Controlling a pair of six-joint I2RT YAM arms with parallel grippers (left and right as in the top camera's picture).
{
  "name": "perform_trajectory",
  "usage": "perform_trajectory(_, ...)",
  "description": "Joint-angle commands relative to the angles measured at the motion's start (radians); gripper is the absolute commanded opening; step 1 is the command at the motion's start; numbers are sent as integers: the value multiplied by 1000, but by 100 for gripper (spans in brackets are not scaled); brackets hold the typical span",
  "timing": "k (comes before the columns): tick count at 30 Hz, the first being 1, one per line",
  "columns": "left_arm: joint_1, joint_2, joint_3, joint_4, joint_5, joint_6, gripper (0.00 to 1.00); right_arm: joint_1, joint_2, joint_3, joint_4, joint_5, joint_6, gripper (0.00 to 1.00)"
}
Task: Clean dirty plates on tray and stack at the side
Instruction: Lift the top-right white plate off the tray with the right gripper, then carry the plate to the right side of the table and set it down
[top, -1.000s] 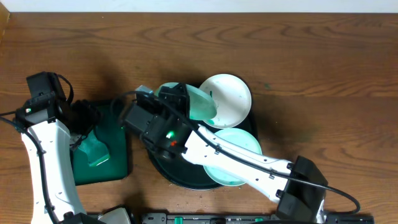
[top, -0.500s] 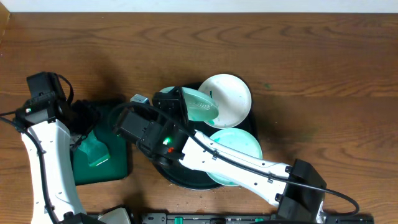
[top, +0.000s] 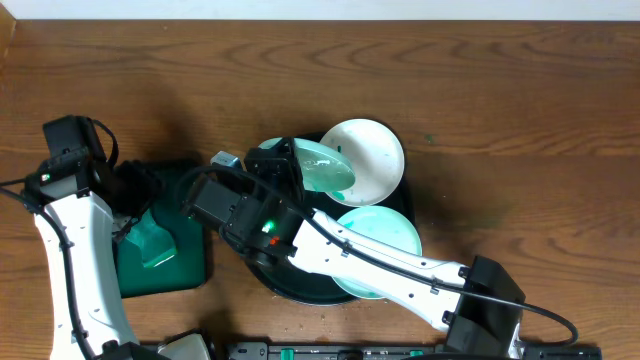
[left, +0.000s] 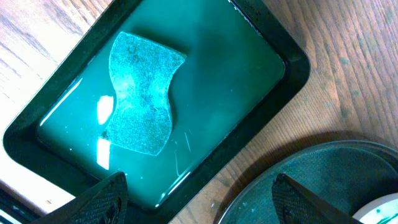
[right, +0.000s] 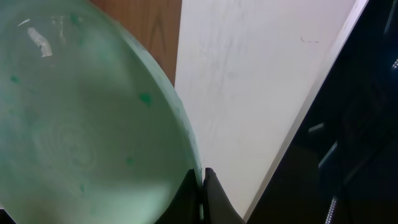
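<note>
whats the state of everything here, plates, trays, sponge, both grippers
held plate: teal-smeared, lifted, tilted
far plate: mostly white, flat on round tray
near plate: teal-smeared, flat on round tray
round tray: on table, two plates lying in it
small tray: wet-looking, sponge inside
sponge: lying flat, untouched
left gripper: open, empty, above small tray
right gripper: shut on held plate's rim

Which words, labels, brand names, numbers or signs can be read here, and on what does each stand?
None can be read. The plates, the tray, the rectangular tray with its sponge, and the table bear no writing. The right arm shows only a green and a red light, no sign.
</note>
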Motion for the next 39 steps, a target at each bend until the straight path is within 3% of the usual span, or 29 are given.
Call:
perform_trajectory(1,3,8,20,-4,2,6,75,5,-29,23,2,37,-4,1)
perform_trajectory(26,3,8,20,-11,2,6,75,5,-29,23,2,26,8,1)
perform_trajectory(35,3,8,20,-12,2,7,75,9,-29,23,-53,-10,124,1)
perform_trajectory(39,3,8,20,-14,2,22,75,-3,-29,23,-87,-230,240,1)
